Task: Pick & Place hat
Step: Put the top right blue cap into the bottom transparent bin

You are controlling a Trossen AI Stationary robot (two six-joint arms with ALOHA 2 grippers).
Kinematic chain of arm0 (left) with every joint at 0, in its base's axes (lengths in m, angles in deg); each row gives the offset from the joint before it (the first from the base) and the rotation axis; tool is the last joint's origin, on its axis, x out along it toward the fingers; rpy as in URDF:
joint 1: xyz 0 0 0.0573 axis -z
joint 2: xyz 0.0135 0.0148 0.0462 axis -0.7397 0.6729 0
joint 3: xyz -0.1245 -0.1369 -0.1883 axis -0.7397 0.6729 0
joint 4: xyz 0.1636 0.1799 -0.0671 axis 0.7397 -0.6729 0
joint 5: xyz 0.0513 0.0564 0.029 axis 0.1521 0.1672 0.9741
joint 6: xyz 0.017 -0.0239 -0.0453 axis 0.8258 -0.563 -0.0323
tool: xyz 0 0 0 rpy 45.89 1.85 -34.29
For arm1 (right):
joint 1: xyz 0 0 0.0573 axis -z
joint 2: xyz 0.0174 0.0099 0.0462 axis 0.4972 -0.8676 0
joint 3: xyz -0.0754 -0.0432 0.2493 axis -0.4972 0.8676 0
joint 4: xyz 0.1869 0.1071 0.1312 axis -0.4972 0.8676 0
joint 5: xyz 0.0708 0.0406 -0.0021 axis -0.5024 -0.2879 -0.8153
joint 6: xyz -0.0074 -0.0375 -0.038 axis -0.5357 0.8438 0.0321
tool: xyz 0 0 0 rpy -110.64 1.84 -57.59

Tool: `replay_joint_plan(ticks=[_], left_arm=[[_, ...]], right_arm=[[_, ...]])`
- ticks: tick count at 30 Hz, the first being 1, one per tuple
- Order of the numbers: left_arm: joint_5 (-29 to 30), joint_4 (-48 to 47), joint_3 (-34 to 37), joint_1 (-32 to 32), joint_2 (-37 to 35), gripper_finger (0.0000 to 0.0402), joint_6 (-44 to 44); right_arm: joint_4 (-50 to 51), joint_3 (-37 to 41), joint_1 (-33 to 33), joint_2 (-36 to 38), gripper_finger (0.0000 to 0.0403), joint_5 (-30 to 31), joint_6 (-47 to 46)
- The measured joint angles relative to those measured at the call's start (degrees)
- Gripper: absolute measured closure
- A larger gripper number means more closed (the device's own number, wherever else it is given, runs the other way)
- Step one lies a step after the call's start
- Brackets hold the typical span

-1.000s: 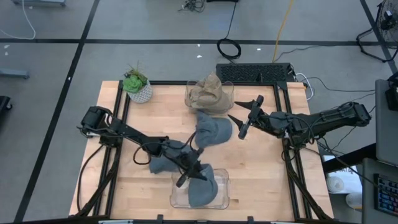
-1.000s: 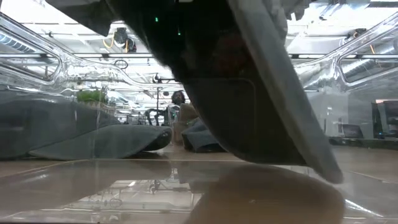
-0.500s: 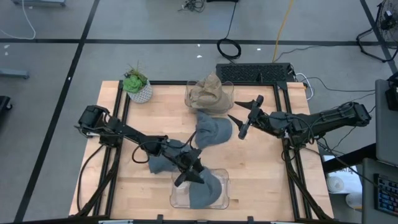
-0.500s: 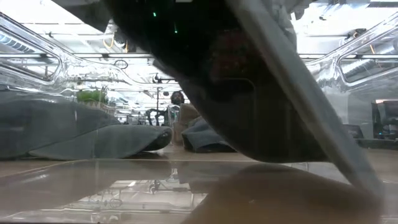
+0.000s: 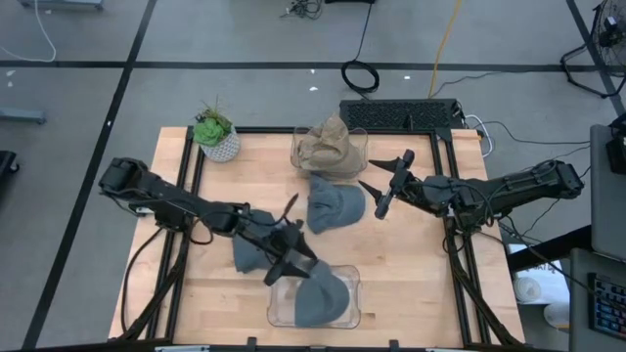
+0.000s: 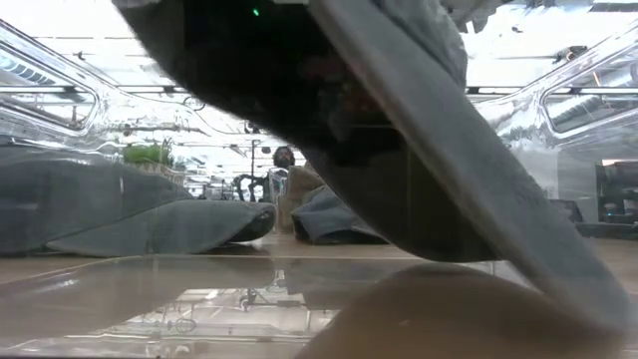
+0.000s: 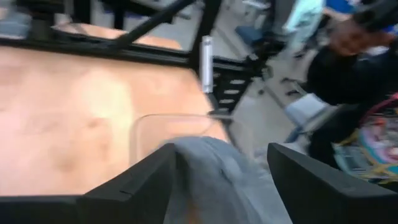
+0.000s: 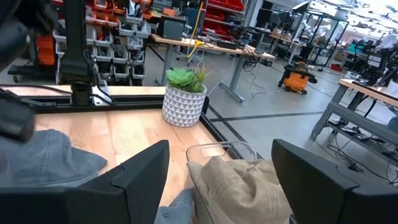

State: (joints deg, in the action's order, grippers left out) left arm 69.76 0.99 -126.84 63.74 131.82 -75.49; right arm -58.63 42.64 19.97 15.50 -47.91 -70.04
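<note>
Hats: three grey [image 5: 335, 205], one tan [image 5: 330, 145].

Colours on our table

We see grey-blue hats [image 5: 334, 204], a tan hat [image 5: 329, 145] in a clear bin [image 5: 360, 145], pale wood tabletop [image 5: 421, 279], a green plant [image 8: 187, 78] in a white diamond-patterned pot [image 8: 183, 106].

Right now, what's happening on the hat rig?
The left gripper is open at the near clear bin, right beside the grey hat that lies in that bin; it is not clamped on the hat. The right gripper hangs open over the table, next to a second grey hat in the middle. A third grey hat lies under the left arm. A tan hat sits in the far bin beside a potted plant.
</note>
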Motion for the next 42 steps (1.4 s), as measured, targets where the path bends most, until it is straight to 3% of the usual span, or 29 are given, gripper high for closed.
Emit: replay_joint_plan(ticks=[9, 15, 18, 24, 27, 34, 42], left_arm=[[7.65, -4.54, -0.06, 0.04, -6.45, 0.0135, 3.60], [8.23, -3.30, -0.03, 0.25, -6.77, 0.0145, 7.18], [9.07, -9.15, -2.32, 0.73, -6.20, 0.0195, 8.78], [8.08, -24.40, -14.73, 2.03, -1.46, 0.0380, 15.16], [7.51, -29.34, -19.71, 2.77, 3.38, 0.0390, 18.29], [1.40, -30.19, -27.50, 3.05, 14.12, 0.0398, 21.96], [1.37, -38.17, -29.09, 0.71, 20.03, 0.0398, 11.94]], right_arm=[[0.40, 0.00, 0.00, -0.01, 0.0131, -0.01, -0.03], [0.42, 0.00, 0.00, -0.01, 0.0131, 0.00, 0.07], [0.42, 0.00, 0.00, 0.00, 0.0131, 0.01, 0.11], [0.38, 0.00, 0.04, -0.02, 0.0131, 0.01, 0.13], [0.38, 0.00, 0.07, -0.02, 0.0131, 0.03, 0.13], [0.38, 0.00, 0.11, -0.02, 0.0131, 0.23, 0.13], [0.50, 0.00, 0.11, -0.02, 0.0131, 0.25, -0.05]])
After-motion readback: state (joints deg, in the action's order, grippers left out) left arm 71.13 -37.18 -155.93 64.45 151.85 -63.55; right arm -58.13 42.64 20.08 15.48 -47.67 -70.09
